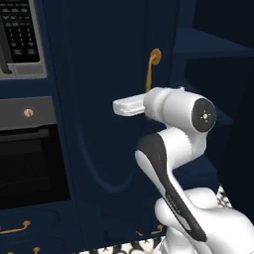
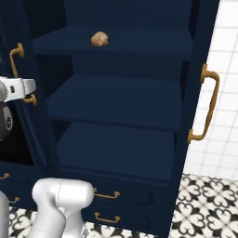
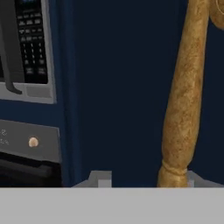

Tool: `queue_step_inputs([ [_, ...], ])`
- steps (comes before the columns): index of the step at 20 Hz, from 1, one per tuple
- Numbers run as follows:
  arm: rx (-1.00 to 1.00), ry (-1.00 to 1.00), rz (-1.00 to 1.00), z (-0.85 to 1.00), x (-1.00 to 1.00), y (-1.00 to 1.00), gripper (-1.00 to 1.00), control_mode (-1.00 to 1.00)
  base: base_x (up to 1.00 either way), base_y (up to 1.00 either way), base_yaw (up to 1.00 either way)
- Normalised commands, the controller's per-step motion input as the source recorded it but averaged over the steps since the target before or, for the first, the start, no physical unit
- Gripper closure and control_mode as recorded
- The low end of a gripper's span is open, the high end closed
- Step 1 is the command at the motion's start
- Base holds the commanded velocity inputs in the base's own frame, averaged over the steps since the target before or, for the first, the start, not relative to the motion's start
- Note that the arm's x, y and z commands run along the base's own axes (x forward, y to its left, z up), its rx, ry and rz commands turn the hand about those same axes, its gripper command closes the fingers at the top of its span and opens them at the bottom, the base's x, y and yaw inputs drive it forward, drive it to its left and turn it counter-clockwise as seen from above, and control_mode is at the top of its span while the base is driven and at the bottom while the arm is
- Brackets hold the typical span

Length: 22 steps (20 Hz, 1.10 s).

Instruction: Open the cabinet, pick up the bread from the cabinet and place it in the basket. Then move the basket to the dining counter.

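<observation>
— On the top navy shelf (image 2: 139,39) of the cabinet (image 2: 118,153), what sits there?
— Just the bread (image 2: 99,39), a round bun with no clear long axis; the shelves below hold nothing visible.
— And the claw?
— The gripper (image 3: 144,179) sits at the left door's brass handle (image 3: 183,100), which runs upright. Whether the fingers actually clamp it, I cannot tell.

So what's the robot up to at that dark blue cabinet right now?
The gripper is at the long brass handle of the left door of the tall navy cabinet; whether it actually grips the handle is hard to tell. The right door stands open, showing the shelves. The bread sits untouched on an upper shelf.
</observation>
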Motion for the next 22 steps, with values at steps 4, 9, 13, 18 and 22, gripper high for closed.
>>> queue_step_inputs([
  [4, 0.0, 0.01, 0.0, -0.49, -0.95, 1.0, 1.0, -1.0, 0.0, 0.0, 0.0],
  [9, 0.0, 0.13, 0.0, -0.52, -0.5, 1.0, 1.0, -1.0, 0.0, 0.0, 0.0],
  [13, 0.02, 0.12, 0.0, -0.4, -0.54, 1.0, 1.0, -1.0, 0.0, 0.0, 0.0],
  [18, 0.08, 0.03, 0.0, 0.15, -0.99, 0.27, 1.0, -1.0, 0.0, 0.0, 0.0],
  [22, 0.22, 0.01, 0.0, 0.22, -1.0, -0.91, 1.0, -1.0, 0.0, 0.0, 0.0],
])
